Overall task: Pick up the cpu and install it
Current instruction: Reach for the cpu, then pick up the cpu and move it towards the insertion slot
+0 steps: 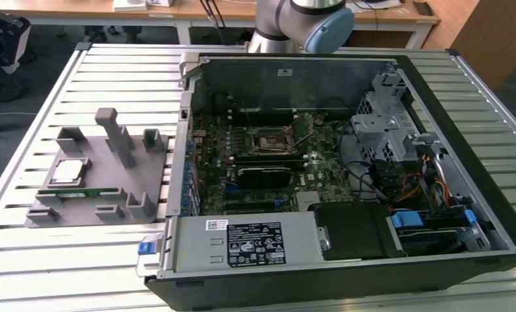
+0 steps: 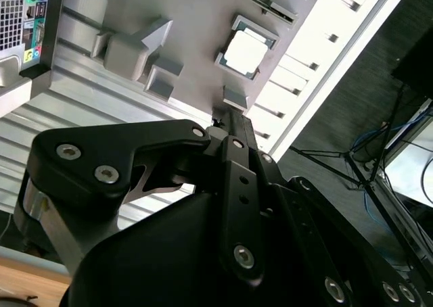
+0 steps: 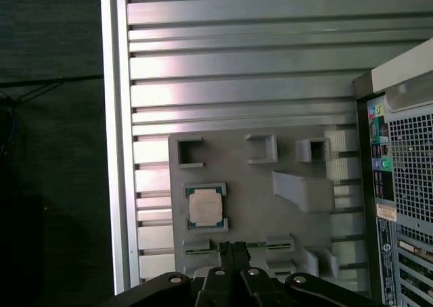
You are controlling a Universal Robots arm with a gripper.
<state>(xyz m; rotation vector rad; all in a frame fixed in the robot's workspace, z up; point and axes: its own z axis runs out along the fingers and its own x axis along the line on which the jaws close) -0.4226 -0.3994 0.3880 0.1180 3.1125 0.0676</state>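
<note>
The cpu (image 1: 67, 171) is a small silvery square chip lying flat in a recess of the grey fixture plate (image 1: 93, 214), on the exterior view's left. It also shows in both wrist views, as the cpu (image 3: 205, 206) and the cpu (image 2: 244, 51). My gripper (image 3: 233, 248) hangs well above the fixture, a little off to the side of the chip, its dark fingers (image 2: 232, 121) pressed together with nothing between them. The motherboard's cpu socket (image 1: 270, 142) sits in the open computer case (image 1: 466, 214).
A long green memory stick (image 1: 86, 192) lies in a slot of the fixture near the cpu. Grey upright posts (image 1: 117, 133) rise from the fixture. The slatted metal table (image 1: 50, 260) carries both fixture and case. The arm's base (image 1: 303, 23) stands behind the case.
</note>
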